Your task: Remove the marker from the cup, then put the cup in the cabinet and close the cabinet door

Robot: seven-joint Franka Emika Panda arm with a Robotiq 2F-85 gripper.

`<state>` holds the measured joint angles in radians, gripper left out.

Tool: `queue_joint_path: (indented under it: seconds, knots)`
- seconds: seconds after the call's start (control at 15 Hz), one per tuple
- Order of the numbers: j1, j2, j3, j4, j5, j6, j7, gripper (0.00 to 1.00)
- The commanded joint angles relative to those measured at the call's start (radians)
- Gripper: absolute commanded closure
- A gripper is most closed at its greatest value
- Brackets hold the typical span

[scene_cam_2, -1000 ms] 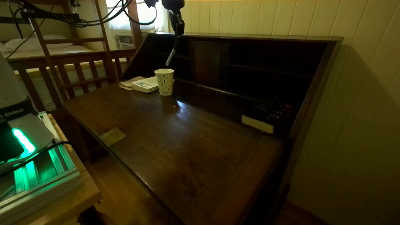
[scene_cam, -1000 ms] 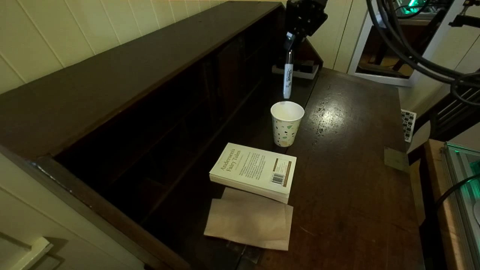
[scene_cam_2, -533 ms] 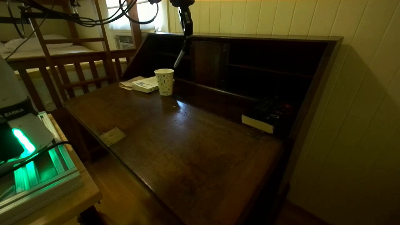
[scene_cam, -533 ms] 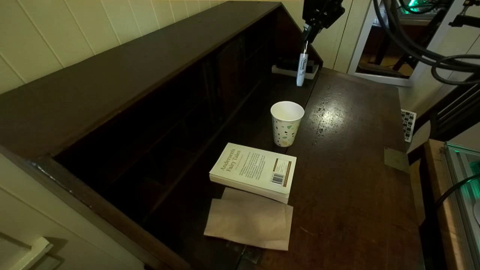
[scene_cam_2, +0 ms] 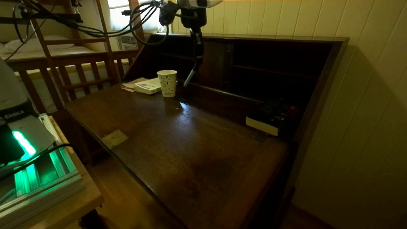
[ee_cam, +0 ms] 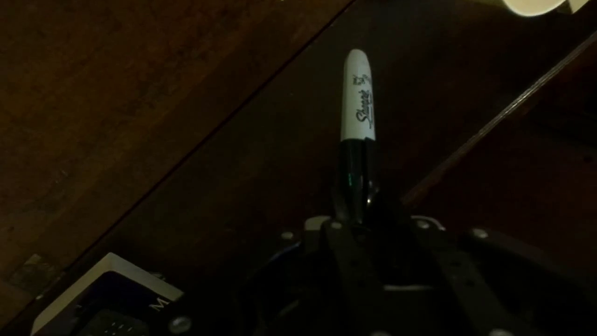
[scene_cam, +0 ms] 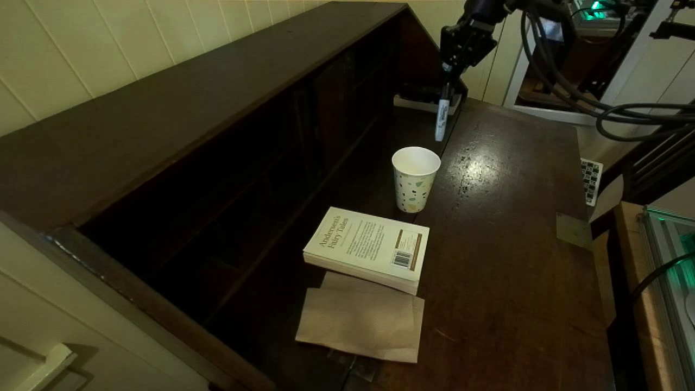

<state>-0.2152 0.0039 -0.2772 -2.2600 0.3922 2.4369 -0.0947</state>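
My gripper (scene_cam: 448, 81) is shut on the black end of the marker (scene_cam: 441, 120), which hangs tilted with its white end down. The marker also shows in an exterior view (scene_cam_2: 189, 77) and in the wrist view (ee_cam: 357, 100). It is beside the cup, apart from it; its height over the desk top is hard to judge. The white speckled cup (scene_cam: 415, 182) stands upright and looks empty inside; it shows in an exterior view (scene_cam_2: 167, 84) and at the wrist view's top right corner (ee_cam: 531, 5). The dark brown cabinet (scene_cam_2: 216, 62) has dark open compartments and a closed-looking middle panel.
A white book (scene_cam: 369, 247) lies beside the cup, with brown paper (scene_cam: 361, 326) beyond it. A thick dark book (scene_cam_2: 270, 117) lies at the cabinet's opposite end. Cables (scene_cam: 592, 92) loop from the arm. The cabinet's flat top (scene_cam: 217, 87) overhangs the compartments.
My gripper has carried the marker away from above the cup toward the dark book's side. It rose slightly in between and is now lower. The cup has not moved.
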Motion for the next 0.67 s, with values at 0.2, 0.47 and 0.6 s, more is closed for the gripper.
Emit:
queue_joint_path:
  seconds: [0.2,0.47,0.6]
  knots:
    - [-0.024,0.144,0.044,0.036,0.109,0.149,-0.156,0.95]
    - [-0.047,0.204,0.088,0.058,0.168,0.209,-0.195,0.85]
    - [-0.061,0.227,0.106,0.071,0.170,0.222,-0.195,0.83]
